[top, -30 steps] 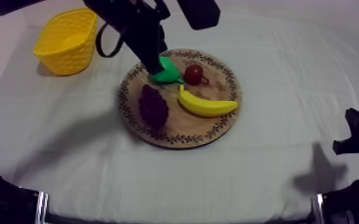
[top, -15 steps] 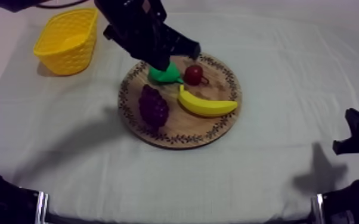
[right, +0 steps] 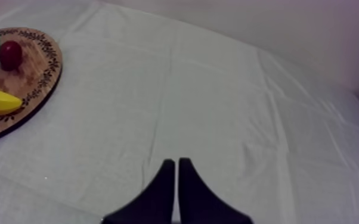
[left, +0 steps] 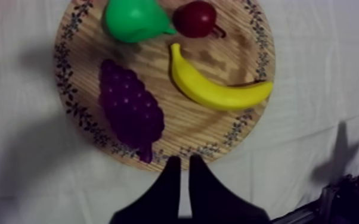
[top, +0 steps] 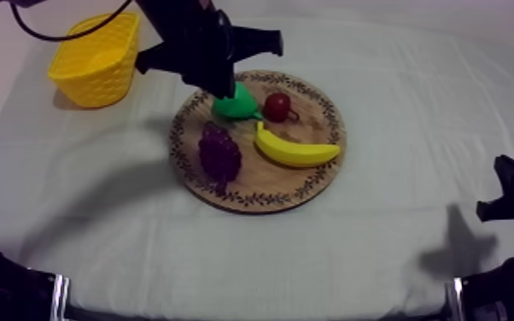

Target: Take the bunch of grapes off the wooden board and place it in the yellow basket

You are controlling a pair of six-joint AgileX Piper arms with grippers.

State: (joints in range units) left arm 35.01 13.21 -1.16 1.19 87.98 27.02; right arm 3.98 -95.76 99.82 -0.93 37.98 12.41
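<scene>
left gripper (left: 182,162): two black fingers pressed together into a narrow wedge, nothing between them; raised over the wooden board's side towards the basket.
right gripper (right: 176,162): fingers pressed together likewise, holding nothing; low over bare cloth (top: 414,119), well apart from the board.
bunch of grapes (left: 129,107): purple, lying flat on the board ahead of the left gripper's fingertips, its stem end towards them; not held.
wooden board (top: 265,178): round, patterned rim, below the left gripper; seen from the right gripper it lies well off to one side.
pear (top: 239,104): green, on the board, close by the left gripper in the top view, beyond the grapes as seen from the fingertips.
small red fruit (top: 277,106): on the board, just beside the pear, on its side away from the basket.
banana (top: 296,152): yellow, on the board, beside the grapes, apart from them.
yellow basket (top: 90,81): upright on the cloth, off the board, near the left arm and well apart from the right gripper.
</scene>
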